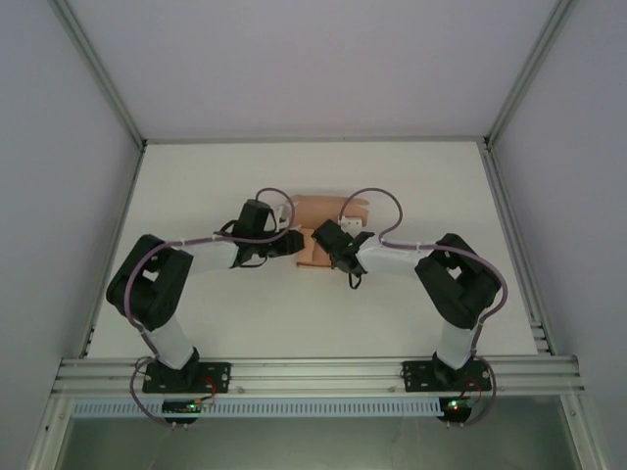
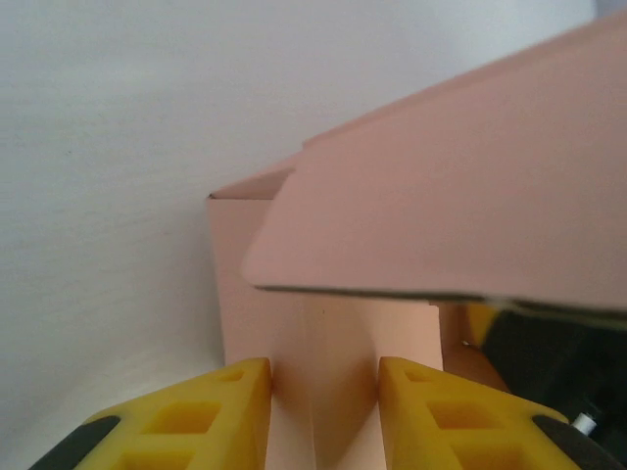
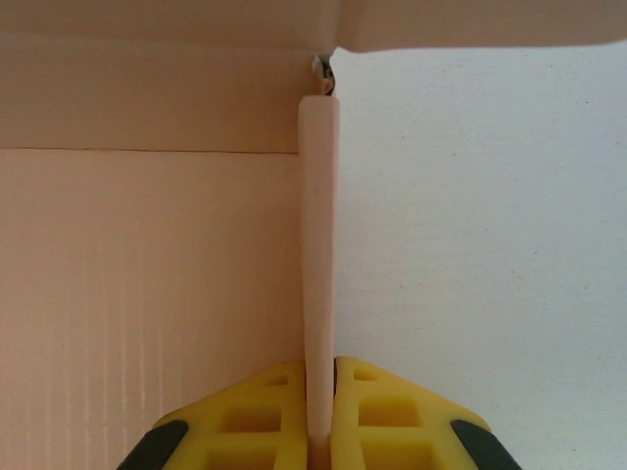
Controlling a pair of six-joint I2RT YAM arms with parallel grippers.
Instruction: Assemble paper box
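Observation:
The salmon-pink paper box (image 1: 318,211) lies partly folded at the middle of the white table, between the two wrists. My left gripper (image 1: 294,243) reaches it from the left. In the left wrist view its yellow fingers (image 2: 220,401) stand apart on either side of a creased upright panel of the box (image 2: 323,333), and a broad flap (image 2: 470,196) hangs over them. My right gripper (image 1: 328,240) comes in from the right. The right wrist view has it (image 3: 319,401) shut on a thin wall of the box (image 3: 318,245) seen edge-on, with the box floor (image 3: 147,294) to its left.
The white table (image 1: 245,313) is ringed by white walls and metal posts (image 1: 98,73). An aluminium rail (image 1: 313,372) with both arm bases runs along the near edge. Purple cables loop over both forearms.

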